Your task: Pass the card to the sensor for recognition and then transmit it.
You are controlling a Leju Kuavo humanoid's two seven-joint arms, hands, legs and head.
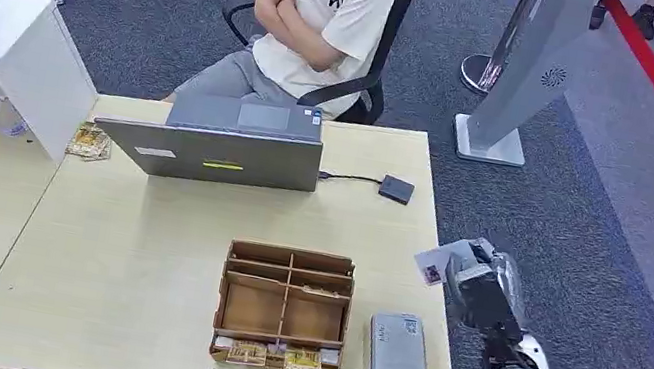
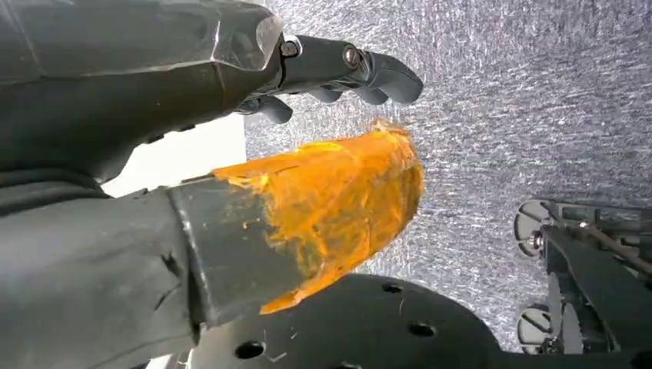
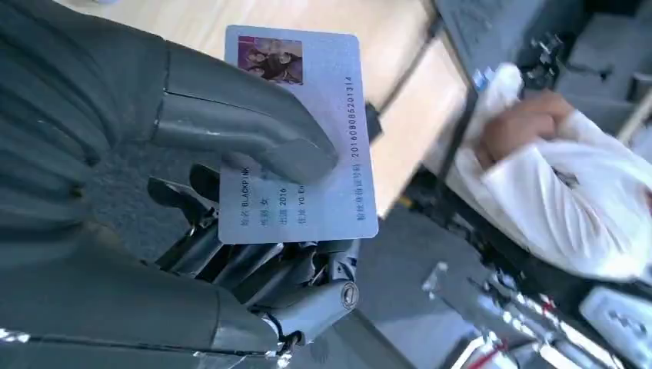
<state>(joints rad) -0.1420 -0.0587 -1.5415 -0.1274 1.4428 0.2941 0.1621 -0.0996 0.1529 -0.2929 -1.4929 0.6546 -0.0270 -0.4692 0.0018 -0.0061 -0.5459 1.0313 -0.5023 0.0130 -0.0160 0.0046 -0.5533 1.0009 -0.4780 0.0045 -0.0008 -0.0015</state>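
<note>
one card [image 1: 432, 263] showing in the right hand [image 1: 480, 283] | one grey sensor [image 1: 398, 352] lying near right | one cardboard organiser [image 1: 284, 308] sitting centre | one laptop [image 1: 224, 141] standing far | one black box [image 1: 395, 189] lying far right | one person [image 1: 317, 15] sitting beyond the table [image 1: 127, 261]

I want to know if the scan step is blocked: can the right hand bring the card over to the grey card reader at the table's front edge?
Probably yes. The right hand holds the card just off the table's right edge, and nothing lies between it and the grey card reader.
</note>
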